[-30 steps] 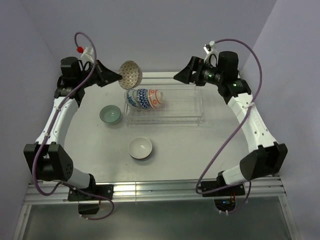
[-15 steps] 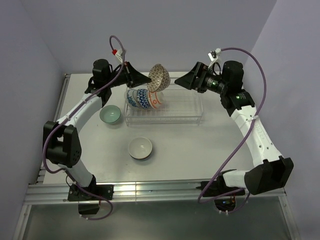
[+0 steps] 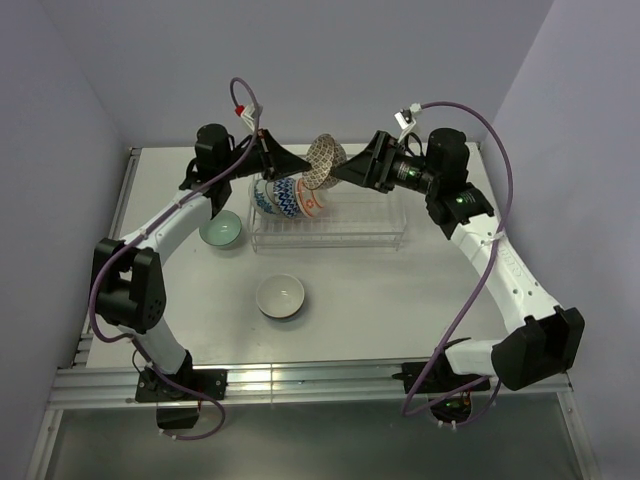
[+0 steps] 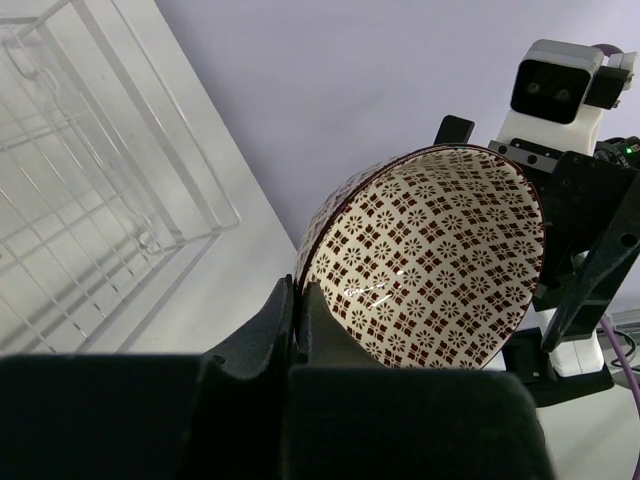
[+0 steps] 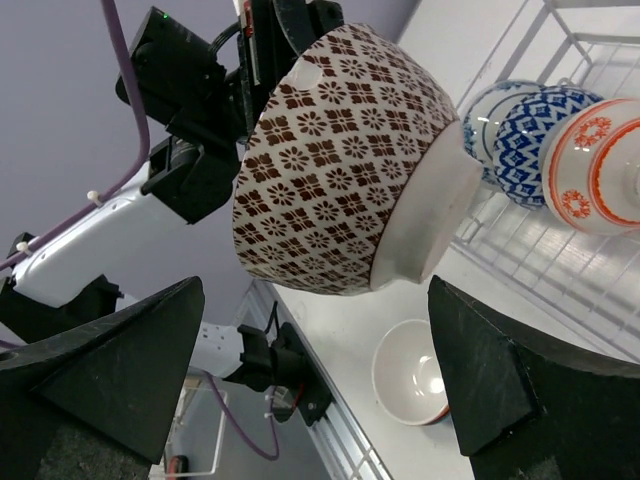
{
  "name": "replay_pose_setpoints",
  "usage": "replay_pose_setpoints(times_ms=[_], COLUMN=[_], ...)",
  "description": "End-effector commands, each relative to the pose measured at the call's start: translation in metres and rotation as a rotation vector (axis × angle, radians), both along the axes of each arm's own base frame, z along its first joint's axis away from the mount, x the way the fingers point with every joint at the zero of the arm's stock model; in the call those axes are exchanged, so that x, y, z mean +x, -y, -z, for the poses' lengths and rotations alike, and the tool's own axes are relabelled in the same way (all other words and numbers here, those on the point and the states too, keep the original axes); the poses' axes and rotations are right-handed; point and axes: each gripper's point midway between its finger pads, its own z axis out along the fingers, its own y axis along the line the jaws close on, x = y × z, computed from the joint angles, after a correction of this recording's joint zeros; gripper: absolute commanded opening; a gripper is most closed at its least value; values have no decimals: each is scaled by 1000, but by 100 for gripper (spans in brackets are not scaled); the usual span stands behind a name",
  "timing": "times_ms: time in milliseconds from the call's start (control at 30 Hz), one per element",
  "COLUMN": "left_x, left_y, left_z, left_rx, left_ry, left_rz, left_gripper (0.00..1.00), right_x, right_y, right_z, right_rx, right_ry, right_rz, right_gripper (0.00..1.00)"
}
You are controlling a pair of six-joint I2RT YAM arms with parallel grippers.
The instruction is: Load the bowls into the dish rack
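Note:
My left gripper (image 3: 303, 168) is shut on the rim of the grey-brown patterned bowl (image 3: 325, 158) and holds it tilted in the air above the middle of the clear dish rack (image 3: 365, 215). In the left wrist view the fingers (image 4: 296, 315) pinch the bowl's (image 4: 430, 260) wall. My right gripper (image 3: 342, 175) is open right beside the bowl, its jaws wide either side below the bowl (image 5: 345, 160), not touching. The blue-and-white bowl (image 3: 280, 197) and the orange-red bowl (image 3: 312, 197) stand on edge in the rack. The white bowl (image 3: 281, 296) sits upright on the table.
A pale green bowl (image 3: 221, 229) sits on the table left of the rack. The right part of the rack (image 5: 600, 270) holds no bowls. The back wall is close behind both grippers. The white bowl also shows in the right wrist view (image 5: 415, 372).
My left arm has carried the patterned bowl rightwards from above the rack's back left corner to above its middle. My right gripper has moved left, up to the bowl.

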Motion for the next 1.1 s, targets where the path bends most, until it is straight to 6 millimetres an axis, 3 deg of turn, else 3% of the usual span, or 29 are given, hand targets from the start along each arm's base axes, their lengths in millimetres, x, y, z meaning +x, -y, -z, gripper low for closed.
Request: replay_pose_setpoints(times_ms=[0,500,600,800,900,933,1000,1033,1067], left_x=[-7,-16,-16,-15,-16,-15,-15,-14,-14], left_y=[2,8,8,8,8,7,7,7,7], left_z=[-26,-22,-21,-18,-16,-15,-11,-9,-6], left_rx=[-49,-49,-48,-45,-34,-31,-19,-12,-2], left_ry=[88,82,77,71,77,77,67,73,57], left_rz=[12,32,28,21,24,21,19,17,14], left_gripper=[0,0,0,0,0,1,7,14,19], right_x=[-1,4,3,4,5,5,6,7,7], right_y=[-10,-17,-16,-18,-19,-19,-19,-19,-19], right_z=[-12,-15,-15,-15,-14,-14,-14,-14,-15], right_rx=[18,-3,-4,8,11,11,10,9,8], right_ry=[51,81,89,84,81,81,85,87,91], right_rz=[-26,-12,-8,-12,-18,-19,-19,-18,-18], right_gripper=[100,100,94,68,49,39,28,15,8])
